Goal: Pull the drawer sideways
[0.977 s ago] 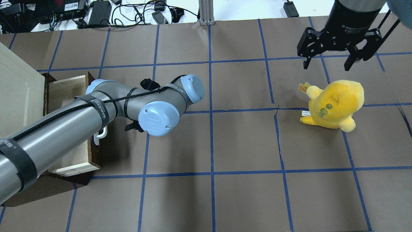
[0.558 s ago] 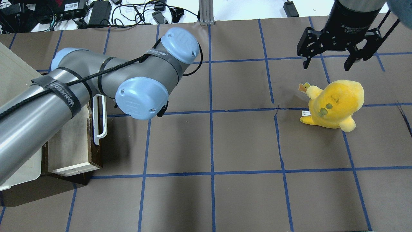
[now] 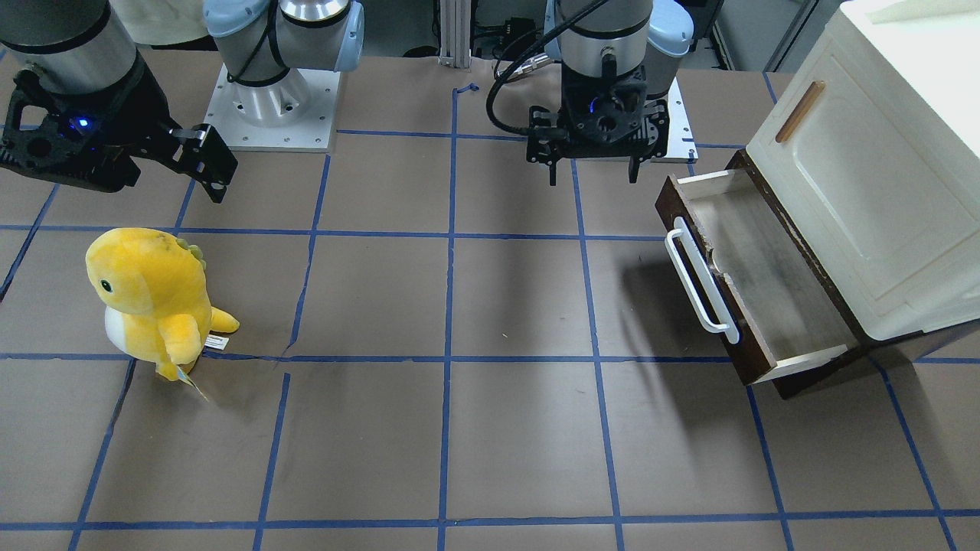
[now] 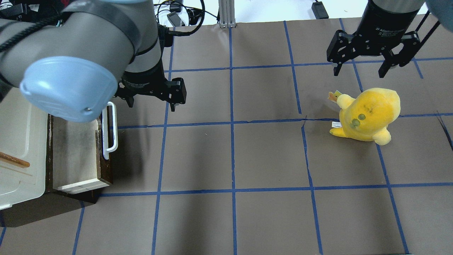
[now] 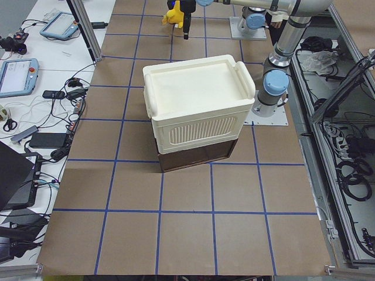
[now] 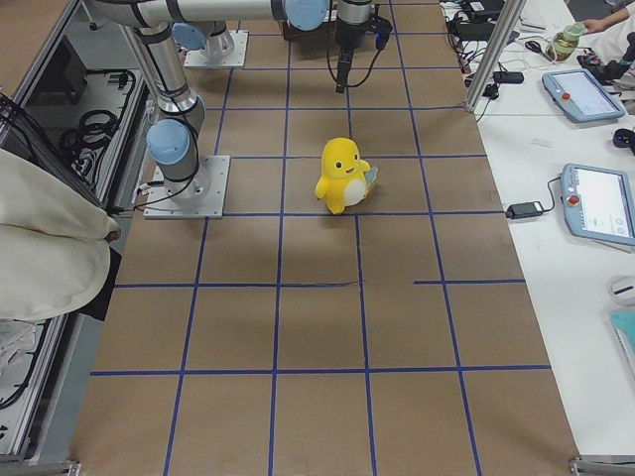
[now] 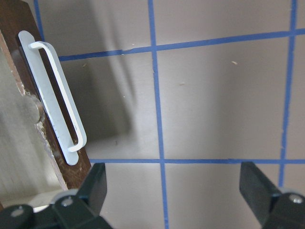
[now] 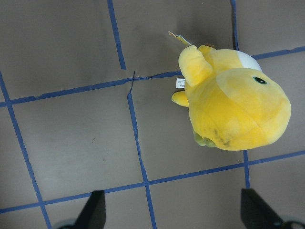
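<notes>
The dark-brown drawer (image 3: 766,295) stands pulled out from under the cream-white cabinet (image 3: 865,191), and its pale inside shows. Its white bar handle (image 3: 700,279) is free. The drawer (image 4: 76,152) and handle (image 4: 109,131) also show in the overhead view, and the handle (image 7: 57,95) in the left wrist view. My left gripper (image 4: 152,105) hangs open and empty above the table, beside the far end of the handle and apart from it; it also shows in the front view (image 3: 591,177). My right gripper (image 4: 359,72) is open and empty, above and behind the plush.
A yellow plush toy (image 4: 368,115) stands on the right half of the brown, blue-taped table (image 4: 233,156); it also shows in the front view (image 3: 149,302) and the right wrist view (image 8: 233,109). Cables and power bricks (image 4: 113,12) lie beyond the far edge.
My left arm has swung up and toward the far side, away from the drawer handle. The drawer stays pulled out. The right arm and plush have not moved.
</notes>
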Action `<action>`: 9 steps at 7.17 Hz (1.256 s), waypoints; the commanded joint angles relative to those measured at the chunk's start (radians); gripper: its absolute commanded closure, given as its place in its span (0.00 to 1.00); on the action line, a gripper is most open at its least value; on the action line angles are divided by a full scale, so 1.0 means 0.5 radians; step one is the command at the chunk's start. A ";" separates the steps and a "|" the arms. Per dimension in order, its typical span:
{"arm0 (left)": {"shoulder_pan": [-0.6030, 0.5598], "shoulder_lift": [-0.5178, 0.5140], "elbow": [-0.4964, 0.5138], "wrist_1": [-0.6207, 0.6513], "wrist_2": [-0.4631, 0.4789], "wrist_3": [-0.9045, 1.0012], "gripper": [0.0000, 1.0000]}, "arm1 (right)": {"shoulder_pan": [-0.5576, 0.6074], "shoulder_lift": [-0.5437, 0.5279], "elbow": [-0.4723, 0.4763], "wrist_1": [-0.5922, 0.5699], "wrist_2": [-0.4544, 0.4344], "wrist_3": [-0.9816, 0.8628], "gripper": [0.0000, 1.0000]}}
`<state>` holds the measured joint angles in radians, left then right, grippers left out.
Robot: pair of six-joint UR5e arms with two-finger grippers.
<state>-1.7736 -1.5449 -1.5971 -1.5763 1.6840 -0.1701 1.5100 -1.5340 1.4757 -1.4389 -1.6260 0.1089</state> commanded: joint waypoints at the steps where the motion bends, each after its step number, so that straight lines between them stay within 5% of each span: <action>1: 0.346 0.104 0.022 -0.047 -0.223 0.143 0.00 | -0.001 0.000 0.000 0.000 0.000 0.000 0.00; 9: 0.360 0.212 0.034 -0.204 -0.183 0.187 0.00 | -0.001 0.000 0.000 0.000 0.000 0.000 0.00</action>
<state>-1.5939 -1.4412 -1.5801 -1.6769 1.5898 -0.0785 1.5105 -1.5340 1.4757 -1.4389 -1.6260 0.1089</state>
